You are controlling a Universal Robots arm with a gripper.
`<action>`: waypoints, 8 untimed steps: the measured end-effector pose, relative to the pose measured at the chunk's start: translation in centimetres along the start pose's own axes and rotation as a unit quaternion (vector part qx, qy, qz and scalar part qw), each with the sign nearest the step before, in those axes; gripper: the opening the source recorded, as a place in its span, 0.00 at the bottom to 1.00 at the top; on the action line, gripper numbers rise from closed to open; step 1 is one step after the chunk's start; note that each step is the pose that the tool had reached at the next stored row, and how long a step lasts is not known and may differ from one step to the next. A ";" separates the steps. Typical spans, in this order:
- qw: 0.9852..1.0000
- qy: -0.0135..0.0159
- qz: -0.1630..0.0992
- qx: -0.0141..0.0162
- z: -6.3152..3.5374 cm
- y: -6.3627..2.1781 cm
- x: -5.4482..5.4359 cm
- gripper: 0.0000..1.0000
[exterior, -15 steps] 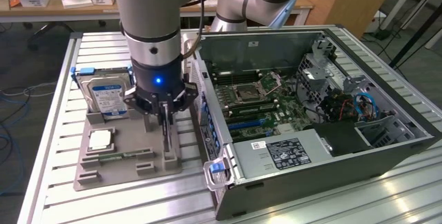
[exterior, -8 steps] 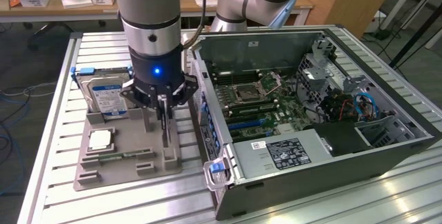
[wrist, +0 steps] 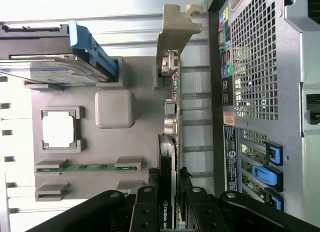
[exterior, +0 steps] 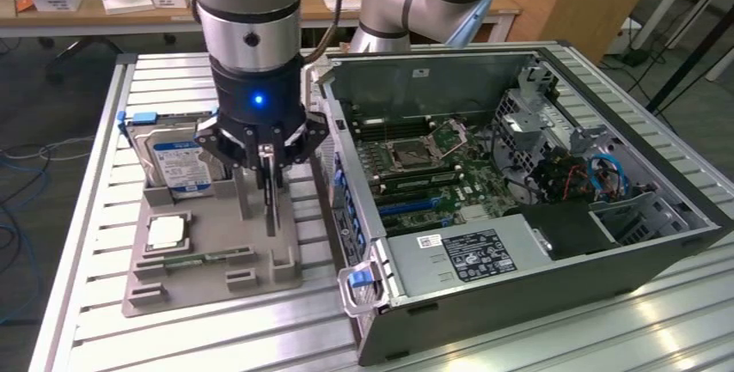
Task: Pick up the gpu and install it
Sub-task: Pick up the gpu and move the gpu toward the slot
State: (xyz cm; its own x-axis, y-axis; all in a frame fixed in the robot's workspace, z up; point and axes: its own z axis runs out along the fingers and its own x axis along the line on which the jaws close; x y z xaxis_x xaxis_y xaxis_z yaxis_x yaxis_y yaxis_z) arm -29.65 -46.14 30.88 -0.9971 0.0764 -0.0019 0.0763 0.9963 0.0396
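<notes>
The gpu [exterior: 272, 204] is a thin dark card held on edge above the grey holder tray [exterior: 195, 282]. My gripper [exterior: 266, 170] hangs straight above it, with a finger against each face near the card's top edge, shut on it. In the wrist view the gpu [wrist: 170, 117] is seen edge-on, its silvery bracket [wrist: 177, 32] at the far end, and my gripper [wrist: 168, 212] clamps the labelled end. The card's lower edge hangs clear of the tray.
The open computer case [exterior: 642, 243] lies at the exterior view's right, with its motherboard and blue slot [exterior: 413, 206] exposed. The tray [wrist: 115, 82] holds a hard drive [exterior: 178, 161], a square chip [exterior: 168, 232] and a green memory stick [exterior: 206, 258]. The case's rear panel [wrist: 260, 67] stands close beside the card.
</notes>
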 end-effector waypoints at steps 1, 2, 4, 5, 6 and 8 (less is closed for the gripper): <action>1.000 0.000 -0.001 0.000 -0.18 0.01 0.0 0.26; 1.000 0.000 -0.003 0.000 -0.35 0.01 0.0 0.26; 1.000 0.000 -0.007 0.000 -0.61 0.03 0.0 0.26; 1.000 0.000 -0.008 0.000 -0.74 0.03 0.0 0.26; 1.000 0.000 -0.010 0.000 -0.91 0.04 0.0 0.26; 1.000 0.000 -0.011 0.000 -1.30 0.05 0.0 0.26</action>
State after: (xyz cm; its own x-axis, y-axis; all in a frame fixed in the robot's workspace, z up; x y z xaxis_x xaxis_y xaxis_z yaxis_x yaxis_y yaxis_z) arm -29.65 -46.14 32.18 -0.9985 0.0549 -0.0020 0.0548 0.9977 0.0395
